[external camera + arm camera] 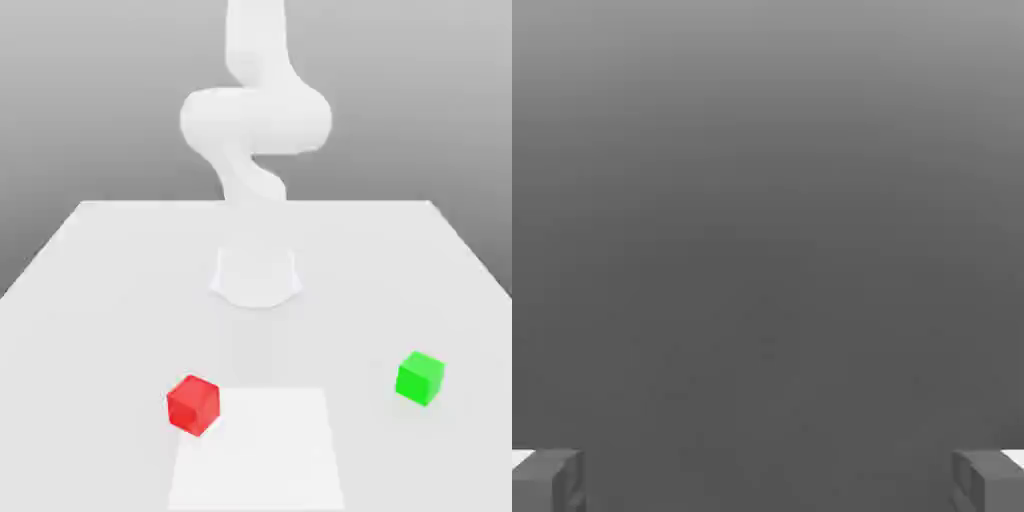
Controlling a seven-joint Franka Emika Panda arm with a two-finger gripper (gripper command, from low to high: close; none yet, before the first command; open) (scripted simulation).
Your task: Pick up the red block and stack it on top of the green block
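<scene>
The red block [193, 404] sits on the white table toward the exterior view's left, near the front. The green block [420, 377] rests on the same table toward the exterior view's right, well apart from the red one. In the hand view my gripper [768, 482] is open. Its two grey fingertips [548, 480] stand far apart with nothing between them, and behind them is plain grey background. The white arm [256, 115] rises from its base and bends upward past the top of the exterior view.
The arm's round base [256, 276] stands at the middle of the table [110, 260], behind both blocks. A paler square patch [256, 450] lies on the table's front between the blocks, just beside the red one.
</scene>
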